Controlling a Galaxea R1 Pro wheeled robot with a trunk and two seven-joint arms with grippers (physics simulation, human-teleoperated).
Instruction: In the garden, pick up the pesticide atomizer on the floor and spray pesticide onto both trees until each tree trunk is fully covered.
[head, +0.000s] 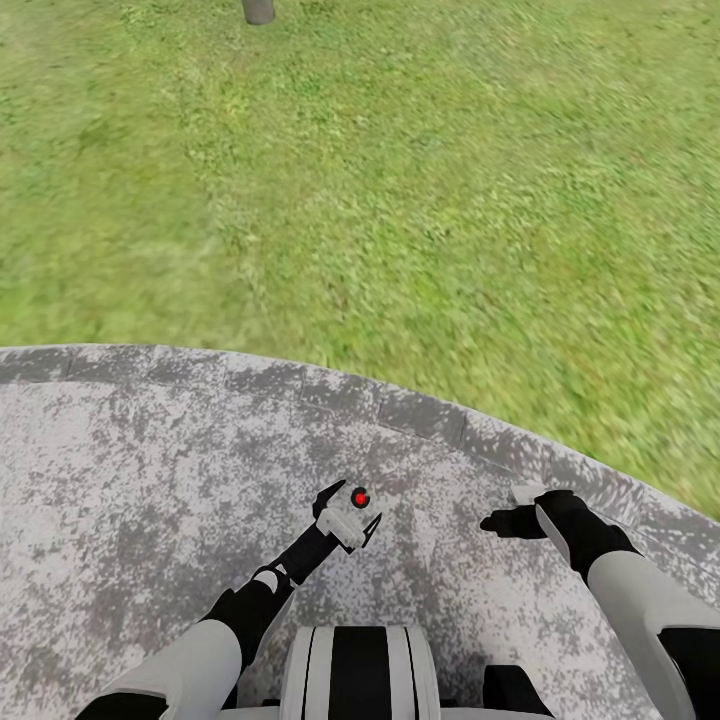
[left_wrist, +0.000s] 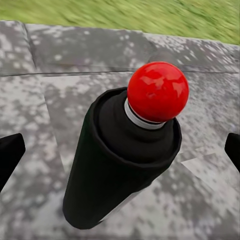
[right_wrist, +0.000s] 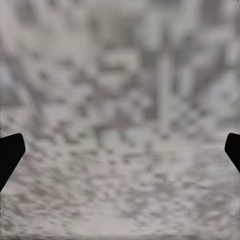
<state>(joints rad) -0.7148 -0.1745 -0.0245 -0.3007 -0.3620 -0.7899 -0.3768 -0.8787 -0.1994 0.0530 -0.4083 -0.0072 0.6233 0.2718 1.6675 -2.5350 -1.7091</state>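
Observation:
The pesticide atomizer (head: 352, 510) is a small dark body with a red dot on top, on the speckled grey paving just ahead of my base. In the left wrist view the atomizer (left_wrist: 125, 165) looks like a dark cylinder capped by a red ball. My left gripper (head: 349, 511) is open around it, with one finger (left_wrist: 10, 155) on each side and a gap between fingers and body. My right gripper (head: 512, 508) hangs open over bare paving to the right, holding nothing. The trees are out of view but for the base of one trunk.
The round paved pad (head: 120, 480) ends in a curved stone edge (head: 420, 415), and lawn (head: 400, 200) stretches beyond it. The base of a grey tree trunk stands in the grass at the far top. My own trunk (head: 358, 670) is at the bottom.

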